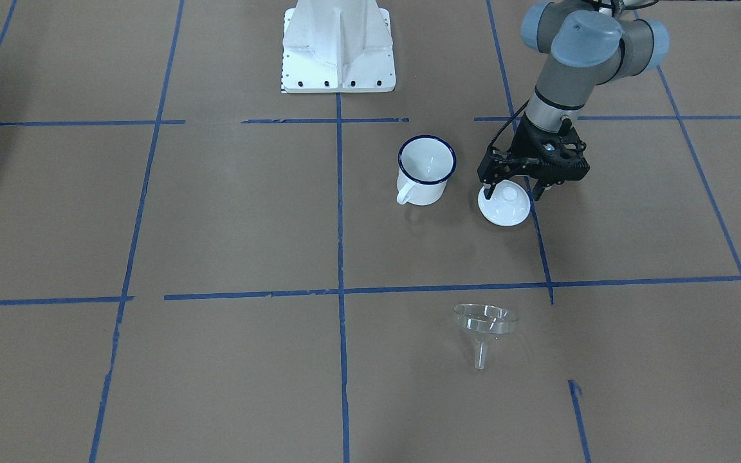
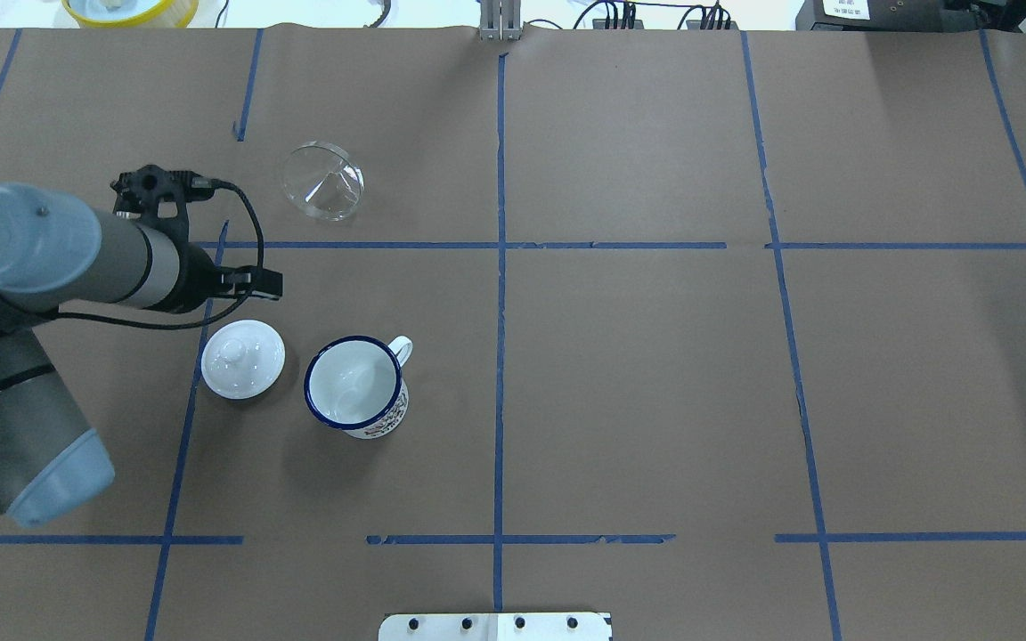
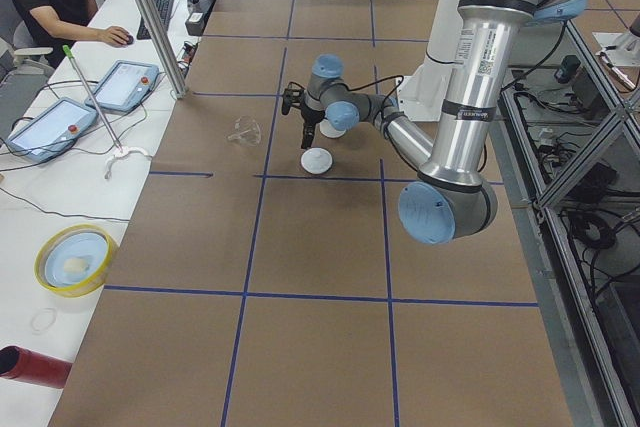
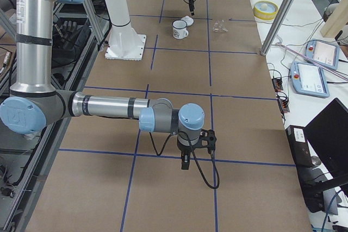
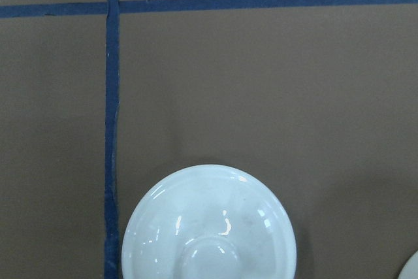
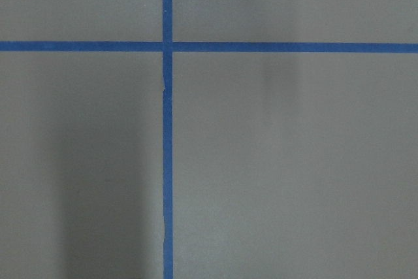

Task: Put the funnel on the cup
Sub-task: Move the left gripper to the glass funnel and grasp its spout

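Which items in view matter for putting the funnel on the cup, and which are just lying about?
For the job: transparent clear funnel, lying on its side; white enamel mug with dark blue rim, upright and empty.
Lying about: round white knobbed lid beside the mug; yellow bowl on the side bench.

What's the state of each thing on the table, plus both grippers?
funnel: lying on its side, free, not on the cup.
cup: upright, empty, uncovered.
lid: flat on table, knob up, beside cup.
left gripper: open, over lid, holding nothing.
right gripper: over bare table; open.
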You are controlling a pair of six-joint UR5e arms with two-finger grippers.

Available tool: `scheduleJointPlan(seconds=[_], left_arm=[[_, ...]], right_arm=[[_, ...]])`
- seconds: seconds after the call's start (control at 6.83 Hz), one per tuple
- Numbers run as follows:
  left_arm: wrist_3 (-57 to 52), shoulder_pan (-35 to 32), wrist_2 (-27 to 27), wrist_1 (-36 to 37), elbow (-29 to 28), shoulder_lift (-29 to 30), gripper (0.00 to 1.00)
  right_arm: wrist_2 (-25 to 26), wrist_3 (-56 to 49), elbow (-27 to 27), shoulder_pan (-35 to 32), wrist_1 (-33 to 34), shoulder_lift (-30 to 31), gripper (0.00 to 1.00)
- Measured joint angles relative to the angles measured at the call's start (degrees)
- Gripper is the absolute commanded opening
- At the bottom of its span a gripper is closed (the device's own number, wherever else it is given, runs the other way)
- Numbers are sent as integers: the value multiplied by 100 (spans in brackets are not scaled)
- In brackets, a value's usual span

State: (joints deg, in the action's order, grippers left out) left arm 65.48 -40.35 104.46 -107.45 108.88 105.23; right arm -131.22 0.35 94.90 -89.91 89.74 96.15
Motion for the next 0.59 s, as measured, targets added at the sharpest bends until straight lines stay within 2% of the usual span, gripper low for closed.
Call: scheduleJointPlan(seconds=[0.29, 0.59], left_arm=[[1166, -246, -31, 183, -554, 941, 100], [2985, -254, -591, -362, -1620, 1740, 100]], right_arm=[[0, 0, 1, 0, 0, 0, 100], [0, 0, 2, 0, 0, 0, 100]])
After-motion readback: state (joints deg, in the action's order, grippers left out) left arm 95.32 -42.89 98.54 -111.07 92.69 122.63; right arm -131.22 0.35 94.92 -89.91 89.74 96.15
